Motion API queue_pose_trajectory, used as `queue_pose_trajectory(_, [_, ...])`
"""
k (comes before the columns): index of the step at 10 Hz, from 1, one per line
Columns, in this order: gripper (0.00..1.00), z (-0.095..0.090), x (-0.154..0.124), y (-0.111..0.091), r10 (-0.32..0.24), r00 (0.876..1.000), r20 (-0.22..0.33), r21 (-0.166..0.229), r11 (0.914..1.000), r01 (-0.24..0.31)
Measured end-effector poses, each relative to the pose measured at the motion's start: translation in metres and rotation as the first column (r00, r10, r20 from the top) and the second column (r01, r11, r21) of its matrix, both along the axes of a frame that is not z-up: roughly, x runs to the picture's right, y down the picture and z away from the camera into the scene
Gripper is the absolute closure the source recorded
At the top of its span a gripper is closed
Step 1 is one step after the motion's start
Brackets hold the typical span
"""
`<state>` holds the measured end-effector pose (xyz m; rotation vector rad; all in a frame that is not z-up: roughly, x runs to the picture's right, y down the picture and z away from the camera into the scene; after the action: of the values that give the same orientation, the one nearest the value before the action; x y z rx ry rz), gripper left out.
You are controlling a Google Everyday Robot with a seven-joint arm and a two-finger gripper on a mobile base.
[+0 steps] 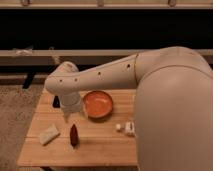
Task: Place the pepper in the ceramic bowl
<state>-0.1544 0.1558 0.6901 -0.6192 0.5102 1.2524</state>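
Observation:
The dark red pepper [74, 135] lies on the wooden table [100, 145], near its front left. The orange ceramic bowl [98, 103] stands behind it and to the right, with nothing in it. My gripper [69, 114] hangs down from the white arm just left of the bowl, above and slightly behind the pepper, clear of it. It holds nothing that I can see.
A black slab [56, 101] shows partly behind the arm at the table's back left. A pale block [49, 134] lies left of the pepper. A small white bottle lies at the right. The big white arm [170, 100] covers the table's right side.

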Motion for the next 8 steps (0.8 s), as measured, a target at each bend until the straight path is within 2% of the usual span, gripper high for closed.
queue_pose_trajectory(4, [0.35,0.018,-0.025,0.047,-0.022,0.998,0.052,-0.046,0.9986,0.025])
queue_pose_trajectory(8, [0.35,0.047,-0.033,0.087,-0.065,0.997,0.052,-0.08,0.9944,0.069])
